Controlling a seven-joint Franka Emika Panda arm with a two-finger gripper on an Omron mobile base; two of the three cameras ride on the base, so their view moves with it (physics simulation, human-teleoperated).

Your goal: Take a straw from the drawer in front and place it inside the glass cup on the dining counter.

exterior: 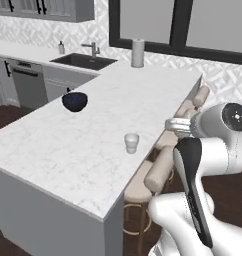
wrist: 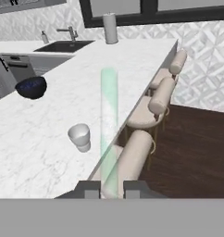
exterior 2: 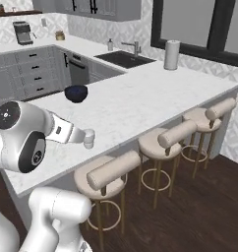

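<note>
My tool (wrist: 109,190) is pinching the straw (wrist: 108,125), its two dark tips pressed in on either side of the lower end. In the hand view the straw reads as a pale, greenish-white translucent tube rising straight up from between the tips, across the edge of the counter (wrist: 53,152). I cannot make out the straw in either base view.

The glass cup (wrist: 80,137) stands upright on the counter, near the edge on the stool side. In the hand view it sits to the left of the straw, apart from it. In the left base view the glass cup (exterior: 131,142) is just beside the counter's (exterior: 68,150) right edge, with the arm's wrist off past that edge over the stools. In the right base view the glass cup (exterior 2: 89,139) shows right at the end of the arm's white forearm, partly covered by it.

The dark blue bowl (exterior: 74,101) sits further in on the same counter, well apart from the cup. At the far end stands a paper towel roll (exterior: 137,52), near the sink (exterior: 83,61). Three padded stools (exterior 2: 111,172) line the counter's overhang above the dark wooden floor (exterior 2: 190,211).
</note>
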